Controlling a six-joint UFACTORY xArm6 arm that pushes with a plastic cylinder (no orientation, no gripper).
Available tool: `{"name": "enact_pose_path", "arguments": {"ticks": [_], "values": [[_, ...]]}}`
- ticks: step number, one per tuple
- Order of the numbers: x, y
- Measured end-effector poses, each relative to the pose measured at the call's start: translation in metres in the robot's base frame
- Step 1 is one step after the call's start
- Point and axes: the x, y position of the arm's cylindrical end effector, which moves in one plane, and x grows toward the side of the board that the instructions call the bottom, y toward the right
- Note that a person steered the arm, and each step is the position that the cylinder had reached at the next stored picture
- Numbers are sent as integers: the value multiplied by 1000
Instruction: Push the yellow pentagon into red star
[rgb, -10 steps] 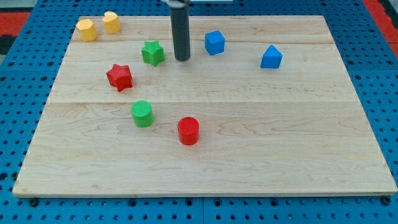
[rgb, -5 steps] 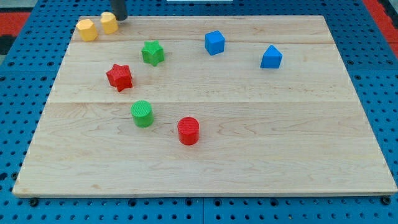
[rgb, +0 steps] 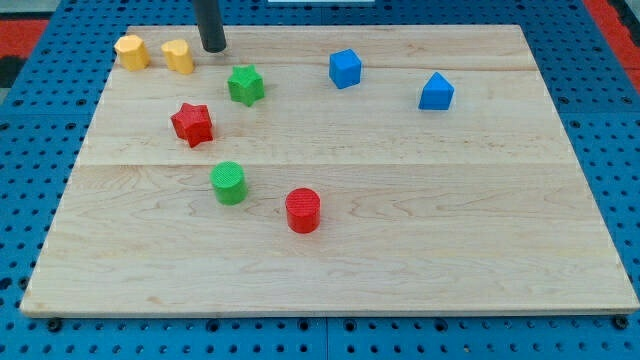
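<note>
The yellow pentagon (rgb: 130, 52) sits near the board's top left corner. A second yellow block (rgb: 179, 56), heart-like in shape, lies just to its right. The red star (rgb: 192, 124) lies below them, toward the view's left. My tip (rgb: 213, 47) rests on the board just right of the second yellow block, apart from it by a small gap, and up-left of the green star (rgb: 245, 85). The rod runs up out of the view's top.
A green cylinder (rgb: 229, 183) and a red cylinder (rgb: 303, 210) lie near the board's middle. Two blue blocks (rgb: 345, 68) (rgb: 436, 92) lie at the upper right. The wooden board (rgb: 400, 250) rests on a blue pegboard.
My tip went from beside the green star up to the top left, then came down right of the yellow blocks. The heart-like yellow block shifted down; the pentagon shifted slightly left.
</note>
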Motion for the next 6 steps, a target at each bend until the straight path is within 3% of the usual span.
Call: {"name": "enact_pose_path", "arguments": {"ticks": [1, 2, 3, 4, 5, 6], "values": [[-25, -40], [-5, -73], [40, -60], [15, -60], [24, -19], [80, -9]]}}
